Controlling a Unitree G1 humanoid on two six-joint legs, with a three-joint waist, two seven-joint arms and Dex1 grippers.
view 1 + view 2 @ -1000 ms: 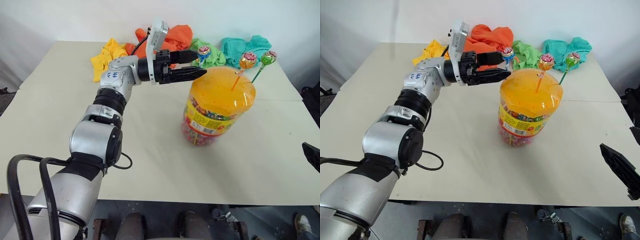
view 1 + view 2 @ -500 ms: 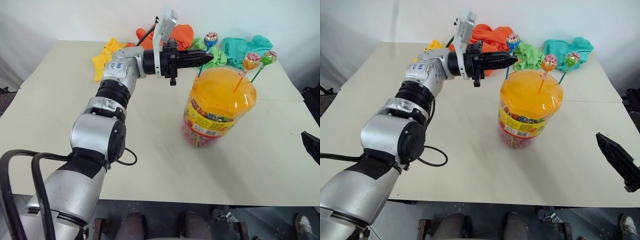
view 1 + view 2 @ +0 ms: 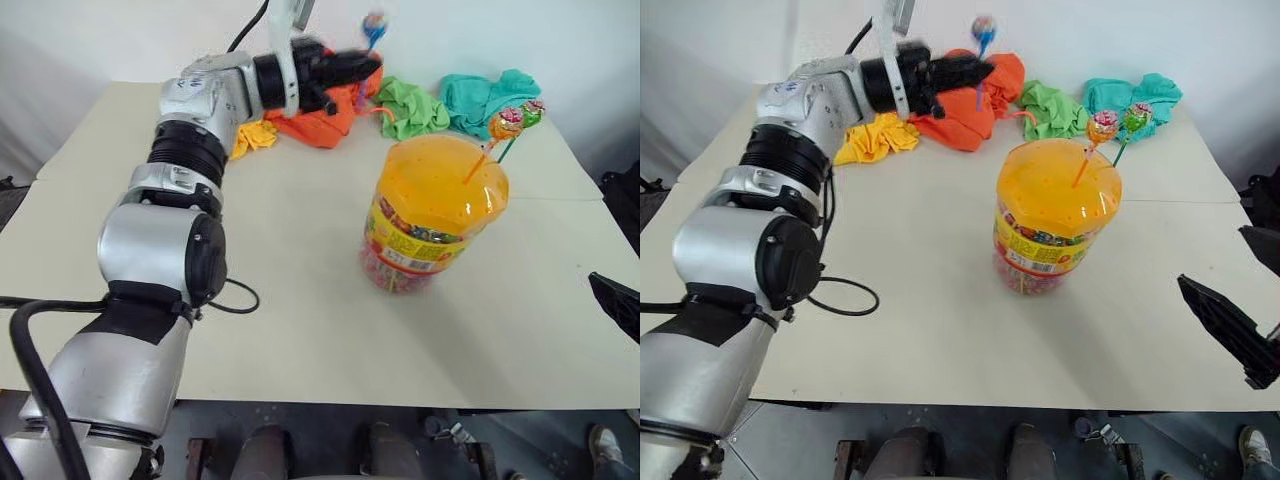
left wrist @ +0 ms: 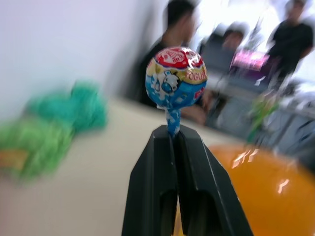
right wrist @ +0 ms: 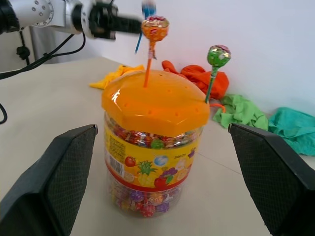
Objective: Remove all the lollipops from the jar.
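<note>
I have the left gripper (image 4: 173, 129) clamped on the blue lollipop (image 4: 175, 77), pinching the stick right under the candy head so the wrapped ball stands clear above the fingertips. From the head cameras that arm is stretched out toward eleven o'clock, high over the far side of the table (image 3: 300, 300), with the lollipop (image 3: 983, 28) well apart from the jar (image 3: 432, 215) and above the orange cloth (image 3: 975, 95). Gripping close to the head should keep the thin stick from swinging, which is presumably why the hold sits there.

The jar stands upright near the table's middle, slightly toward two o'clock from the centre. Its orange domed lid (image 5: 156, 101) is dotted with holes, and two lollipops are still planted in them: the orange lollipop (image 5: 155, 28) and the green lollipop (image 5: 218, 55), both sticks leaning toward the far right edge of the dome. By my count one of three is out.

The right gripper (image 5: 162, 177) waits with its jaws spread wide, facing the jar side-on with the tub framed between them but not touching it. It looks placed to steady the jar, though I can't be sure from here.

Green (image 3: 412, 105) and teal cloths lie along the far edge, around one o'clock, and the yellow cloth around eleven o'clock
</note>
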